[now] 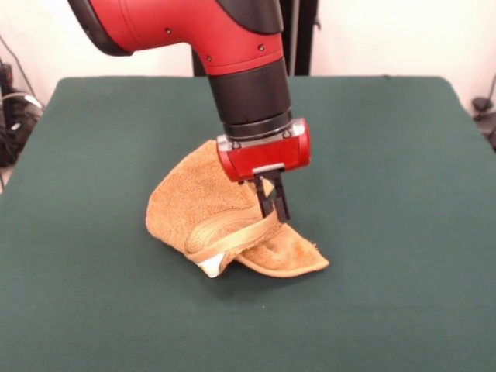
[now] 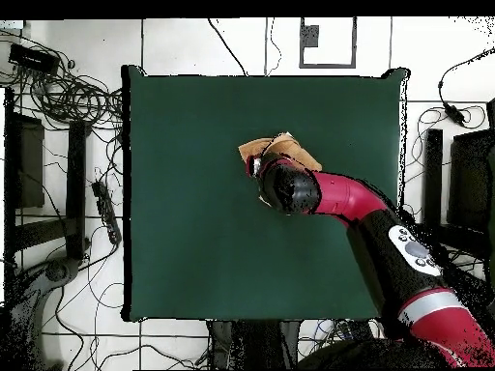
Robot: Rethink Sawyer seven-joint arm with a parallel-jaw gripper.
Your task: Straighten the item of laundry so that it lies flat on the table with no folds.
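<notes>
We could read no brand or writing anywhere; the only label we found was a small white tag poking out from under the smooth woven border band at the lower fold of the small orange-tan terry-cloth towel. The towel lay crumpled and folded over on itself on the large table topped with dark green felt-like cloth, around the middle of the tabletop in the front view and well away from every corner. In the overhead view it sat closer to the table edge at the top of the picture than to the edge by the robot's base, and only a small part of it showed beside the arm. One side of the cloth was drawn up into a peak, and a flap spread flat toward the front view's near edge. The red and black robot arm came down over the towel, and its black gripper had its fingers drawn narrow, pinching the towel at the raised fold by the border band. From above, the arm's wrist hid the gripper and much of the cloth. Off the table, tangled cables lay on the tiled floor.
</notes>
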